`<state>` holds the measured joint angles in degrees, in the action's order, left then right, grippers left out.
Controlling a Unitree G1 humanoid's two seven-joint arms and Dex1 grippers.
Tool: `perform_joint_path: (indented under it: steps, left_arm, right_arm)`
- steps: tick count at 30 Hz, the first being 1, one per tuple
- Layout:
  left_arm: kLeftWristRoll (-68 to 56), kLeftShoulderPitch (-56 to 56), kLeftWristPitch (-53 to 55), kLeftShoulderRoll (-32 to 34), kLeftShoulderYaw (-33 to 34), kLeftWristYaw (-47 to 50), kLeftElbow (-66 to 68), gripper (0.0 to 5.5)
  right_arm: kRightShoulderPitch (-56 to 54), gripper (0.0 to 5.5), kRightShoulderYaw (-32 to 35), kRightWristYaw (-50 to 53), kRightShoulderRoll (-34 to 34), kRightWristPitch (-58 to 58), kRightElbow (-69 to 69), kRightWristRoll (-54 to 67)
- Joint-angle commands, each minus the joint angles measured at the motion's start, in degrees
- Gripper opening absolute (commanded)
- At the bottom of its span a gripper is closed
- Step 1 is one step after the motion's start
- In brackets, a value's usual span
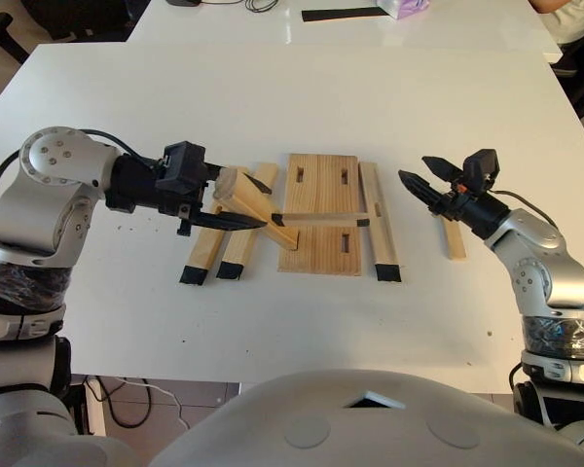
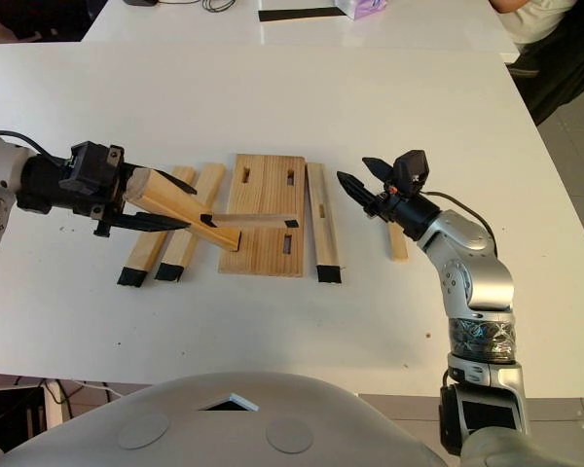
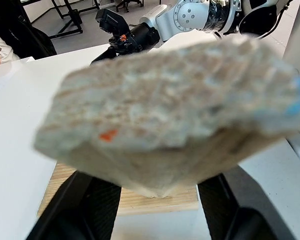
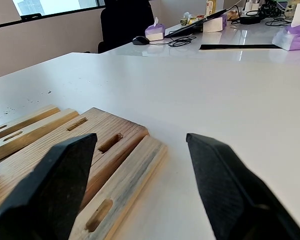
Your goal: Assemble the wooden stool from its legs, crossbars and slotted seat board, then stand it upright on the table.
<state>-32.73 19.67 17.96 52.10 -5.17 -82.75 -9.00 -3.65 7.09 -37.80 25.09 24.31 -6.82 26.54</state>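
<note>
L claw [image 1: 258,204] is clamped on the thick end of a leg [image 1: 280,232], which is held tilted with its low end at the seat board [image 1: 319,248] edge. A crossbar [image 1: 321,214] looks socketed into it. R claw [image 1: 416,168] is spread, hovering above a loose crossbar [image 1: 455,241] on the desk [image 1: 273,97]. Wood is judged stiff, light and not fragile. Flat faces are best gripped mid-length.
</note>
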Motion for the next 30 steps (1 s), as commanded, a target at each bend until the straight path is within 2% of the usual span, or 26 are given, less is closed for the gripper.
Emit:
perform_joint_path:
  steps: [1,6,13,18,22,28,30]
  left_arm:
    - [-0.9,1.0,3.7,-0.6,1.1,1.6,0.2,2.90]
    - [-2.1,-1.1,5.4,1.2,4.8,1.5,-1.7,3.58]
    - [-1.5,-6.3,5.7,6.5,9.2,-2.6,0.3,3.58]
    - [3.8,-14.3,1.0,7.6,12.4,-0.4,6.4,3.58]
    - [12.3,-15.7,-0.7,1.9,14.4,17.1,15.4,3.58]
    - [11.0,-22.9,12.8,-10.6,17.7,39.3,2.8,3.58]
    - [9.6,-25.2,16.8,-13.3,18.8,43.2,-2.0,3.58]
  right_arm:
    - [-1.4,3.30,0.7,0.9,-0.1,-1.6,3.0,-1.3]
    - [-2.4,3.30,1.5,1.1,-0.1,-2.9,5.5,-1.3]
    - [1.7,3.30,2.8,2.9,-0.4,-3.2,2.3,-1.1]
    - [1.6,3.30,3.6,3.3,0.3,-2.8,1.9,-0.7]
    - [1.6,3.30,3.7,3.2,0.7,-3.2,1.9,-1.1]
    - [-0.9,3.30,5.7,3.1,2.3,-3.5,4.2,-1.3]
    - [-1.2,3.30,6.3,3.1,2.9,-3.2,4.1,-1.0]
